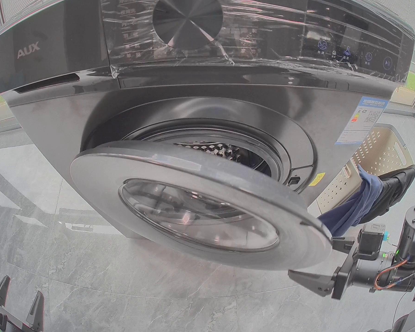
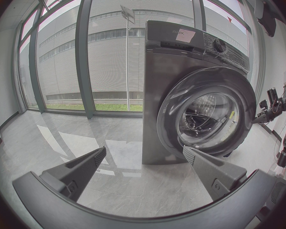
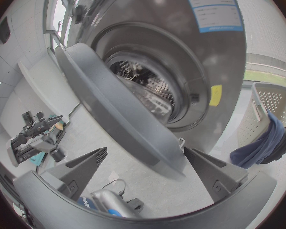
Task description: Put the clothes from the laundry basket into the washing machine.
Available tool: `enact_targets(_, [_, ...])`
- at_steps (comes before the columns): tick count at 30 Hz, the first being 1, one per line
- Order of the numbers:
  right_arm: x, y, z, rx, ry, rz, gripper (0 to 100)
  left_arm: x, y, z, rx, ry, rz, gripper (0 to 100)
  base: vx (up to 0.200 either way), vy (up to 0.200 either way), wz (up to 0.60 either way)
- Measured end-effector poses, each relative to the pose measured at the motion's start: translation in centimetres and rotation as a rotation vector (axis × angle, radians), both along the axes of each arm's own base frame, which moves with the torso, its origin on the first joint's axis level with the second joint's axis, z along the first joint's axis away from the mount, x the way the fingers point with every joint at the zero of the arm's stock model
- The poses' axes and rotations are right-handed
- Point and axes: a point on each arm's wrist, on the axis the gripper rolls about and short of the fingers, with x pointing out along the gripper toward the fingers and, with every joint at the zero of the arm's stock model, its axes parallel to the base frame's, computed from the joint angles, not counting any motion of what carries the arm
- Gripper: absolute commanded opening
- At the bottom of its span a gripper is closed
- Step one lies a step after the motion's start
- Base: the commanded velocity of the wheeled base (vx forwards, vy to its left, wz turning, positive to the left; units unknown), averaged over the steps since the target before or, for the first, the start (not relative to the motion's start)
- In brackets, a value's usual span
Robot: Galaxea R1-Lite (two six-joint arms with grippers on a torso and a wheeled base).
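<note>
On washing machine: brand mark, blue-edged label, yellow sticker.

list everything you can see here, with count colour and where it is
washing machine: one, dark grey, ahead on the floor
door: one, grey rim with glass centre, swung open toward the robot
drum: one, perforated metal, behind the open door
dial: one, dark, on the top panel
label: one, blue and white, front right of the machine
sticker: one, yellow, beside the opening
laundry basket: one, beige, perforated, right of the machine
blue garment: one, hanging over the basket rim
black garment: one, on the rim beside the blue one
floor: grey tile
left end effector: one, dark, open, low on the left
right end effector: one, dark, open, by the door's rim
</note>
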Motion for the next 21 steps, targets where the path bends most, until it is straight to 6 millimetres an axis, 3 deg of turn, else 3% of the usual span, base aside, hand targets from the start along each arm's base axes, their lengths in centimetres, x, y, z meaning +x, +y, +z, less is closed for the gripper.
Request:
enact_targets(6, [-0.8,-0.5,-0.3,-0.004,0.006,0.012,100,0.0,0.0,0.0,0.000,0.000,0.000,100,0.000,0.000,0.00])
enact_targets(15, [0.6,0.2,-0.1,-0.010,0.006,-0.008,100,0.0,0.0,0.0,0.000,0.000,0.000,100,-0.200,0.000,0.00])
enact_targets(21, [0.2,0.9,-0.7,-0.024,0.035,0.035,100,0.0,0.0,0.0,0.000,0.000,0.000,100,0.000,0.000,0.00])
